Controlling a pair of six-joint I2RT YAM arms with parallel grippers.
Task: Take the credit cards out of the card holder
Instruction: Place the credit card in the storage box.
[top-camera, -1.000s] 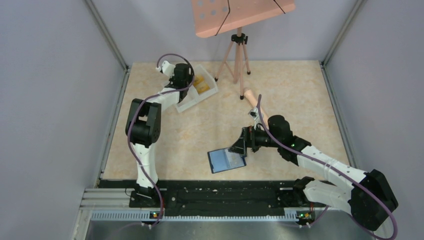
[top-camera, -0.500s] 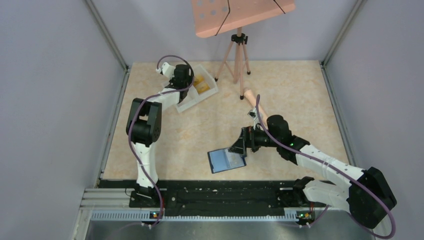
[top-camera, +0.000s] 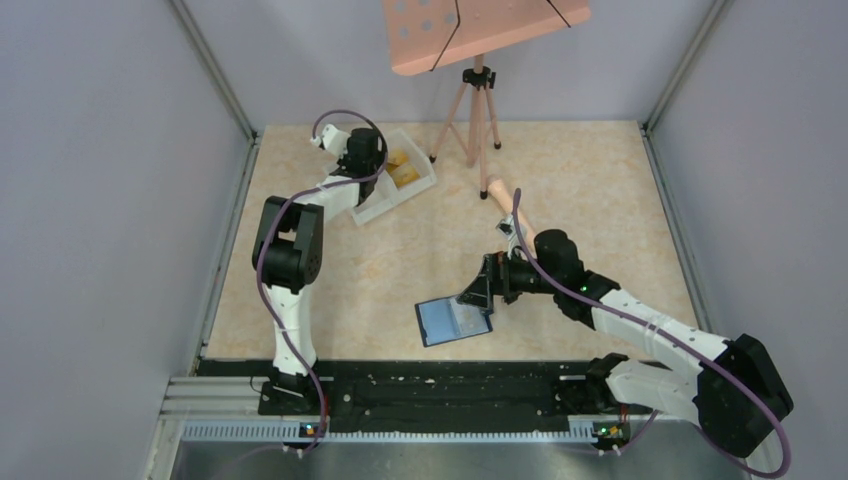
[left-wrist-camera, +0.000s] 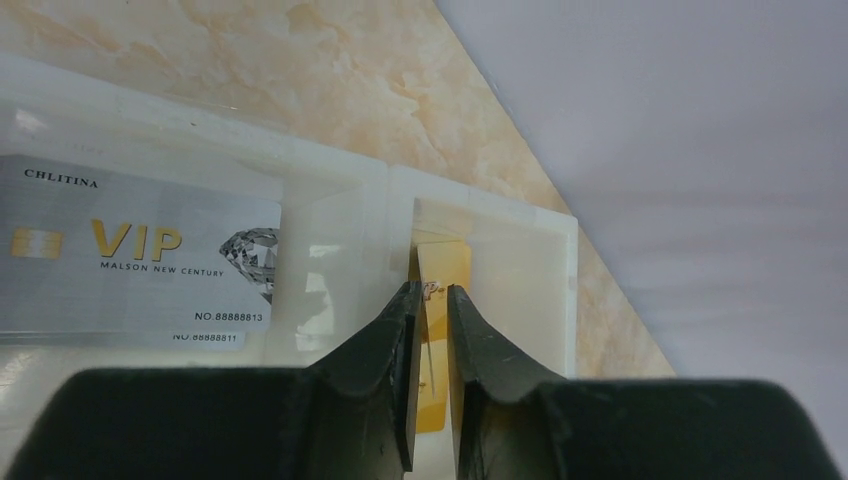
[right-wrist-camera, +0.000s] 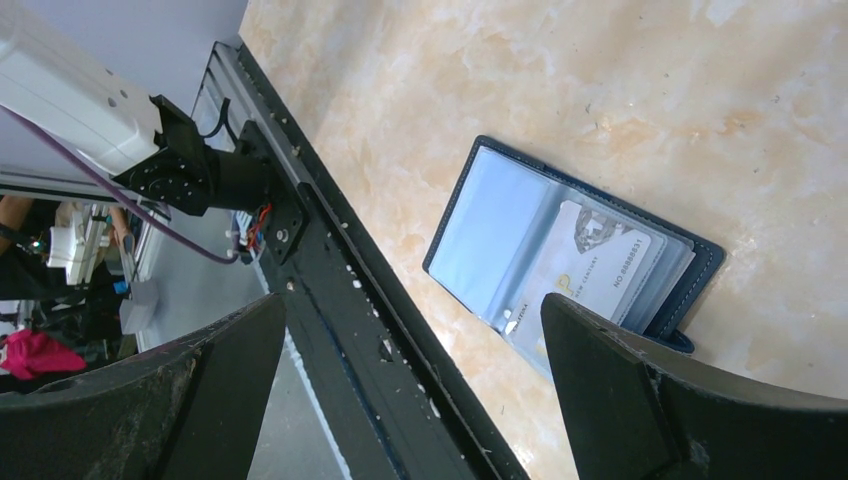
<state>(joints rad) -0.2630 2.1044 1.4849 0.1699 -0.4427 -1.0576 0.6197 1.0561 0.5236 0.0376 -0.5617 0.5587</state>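
Drop-off step, I judge: left pincer (left-wrist-camera: 430, 330) parted a crack around a yellow card (left-wrist-camera: 445, 265) over the white tray (left-wrist-camera: 560, 260); right pincer (right-wrist-camera: 412, 310) gapes empty above the card holder (right-wrist-camera: 490, 220) on the surface (right-wrist-camera: 700, 90), whose grey card (right-wrist-camera: 600, 270) needs pulling next

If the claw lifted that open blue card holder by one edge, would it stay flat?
Probably not: the card holder lies open like a book, so it would likely fold at its spine. Its clear sleeves look thin and floppy. Pushed instead, it may well slide, since the table looks smooth and polished.
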